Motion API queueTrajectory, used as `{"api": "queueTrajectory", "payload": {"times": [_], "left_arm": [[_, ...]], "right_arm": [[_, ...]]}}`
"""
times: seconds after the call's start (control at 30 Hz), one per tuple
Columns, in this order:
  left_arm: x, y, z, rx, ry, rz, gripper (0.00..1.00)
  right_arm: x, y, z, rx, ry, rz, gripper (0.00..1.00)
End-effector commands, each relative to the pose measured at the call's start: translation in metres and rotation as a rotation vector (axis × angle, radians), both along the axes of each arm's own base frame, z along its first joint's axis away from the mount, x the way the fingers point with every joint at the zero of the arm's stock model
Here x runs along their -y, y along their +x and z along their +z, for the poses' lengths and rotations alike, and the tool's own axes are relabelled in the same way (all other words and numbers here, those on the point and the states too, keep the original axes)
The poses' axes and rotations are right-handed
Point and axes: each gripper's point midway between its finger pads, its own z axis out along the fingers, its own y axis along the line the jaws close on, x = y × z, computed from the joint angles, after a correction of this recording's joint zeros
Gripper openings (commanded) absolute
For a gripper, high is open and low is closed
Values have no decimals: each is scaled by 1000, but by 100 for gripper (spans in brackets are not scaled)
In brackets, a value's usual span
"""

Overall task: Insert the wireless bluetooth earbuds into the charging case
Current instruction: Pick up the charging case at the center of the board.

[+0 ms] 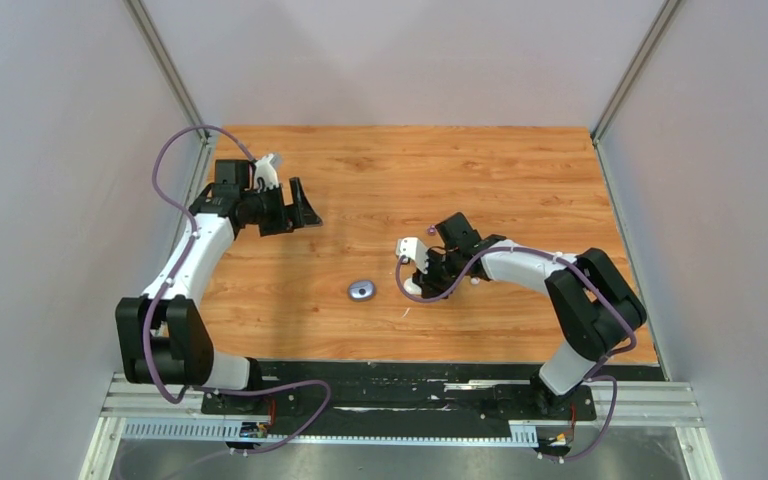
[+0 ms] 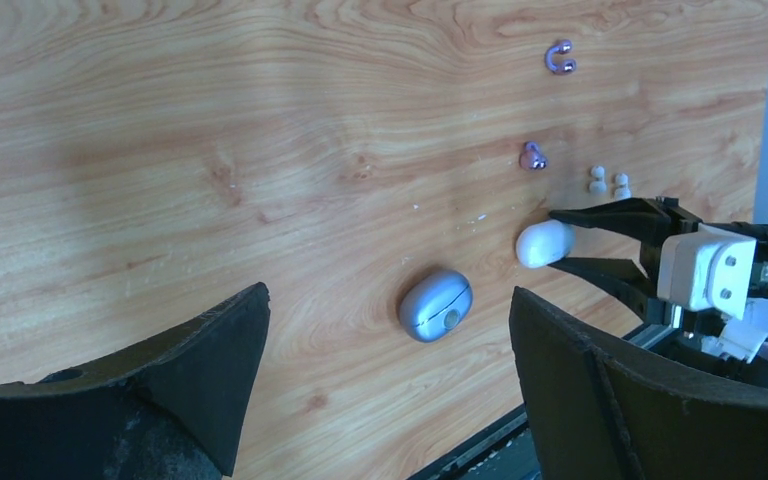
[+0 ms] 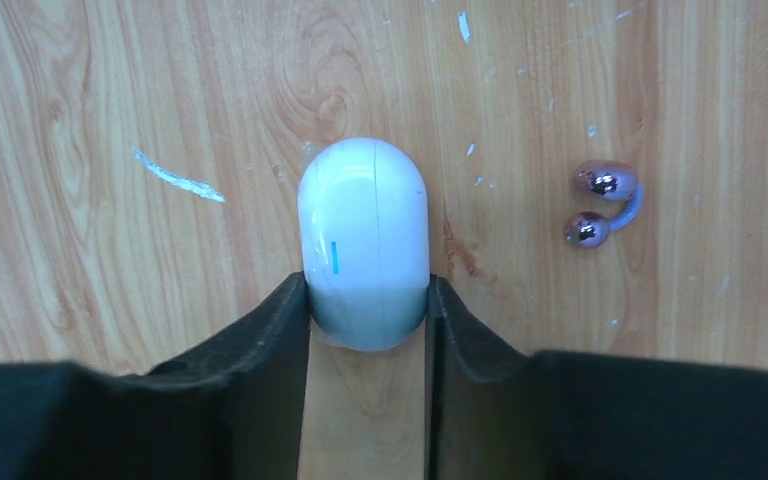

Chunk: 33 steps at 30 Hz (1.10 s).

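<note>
Now the right fingers (image 3: pixel 270 350) squeeze the smooth white pebble-shaped charging case (image 3: pixel 363 220).
They press its near end from both sides, likely to lift it off the wooden table (image 1: pixel 520 180) so it can be opened. Just beside them lies a shiny dark purple earbud (image 3: pixel 605 203), untouched. Another purple one (image 2: pixel 560 58) lies farther out, and two tiny white earbuds (image 2: pixel 597 178) lie near the fingers too. Far off, the left fingers (image 2: pixel 200 370) hang wide open, holding nothing, maybe ready to help.
</note>
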Motion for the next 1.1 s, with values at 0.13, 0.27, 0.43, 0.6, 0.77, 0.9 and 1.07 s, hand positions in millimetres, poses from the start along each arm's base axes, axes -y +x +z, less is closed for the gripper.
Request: {"api": "queueTrajectory", "payload": {"times": [0.13, 0.27, 0.43, 0.6, 0.77, 0.9, 1.07], "left_arm": [[28, 37, 30, 91, -149, -63, 92], [59, 51, 65, 211, -208, -198, 92], [103, 53, 119, 462, -265, -380, 92], [144, 26, 149, 644, -270, -574, 91], [166, 8, 156, 688, -310, -674, 87], [168, 7, 162, 719, -323, -690, 88], [176, 9, 170, 741, -356, -727, 85]], "right_arm": [[-8, 37, 46, 208, 68, -64, 0], [6, 74, 105, 361, 135, -167, 0], [12, 102, 196, 639, 279, -240, 0], [2, 108, 270, 821, 416, -276, 0], [-3, 107, 312, 940, 487, -302, 0], [-9, 103, 324, 983, 504, -279, 0], [-21, 97, 329, 1020, 522, -247, 0]]}}
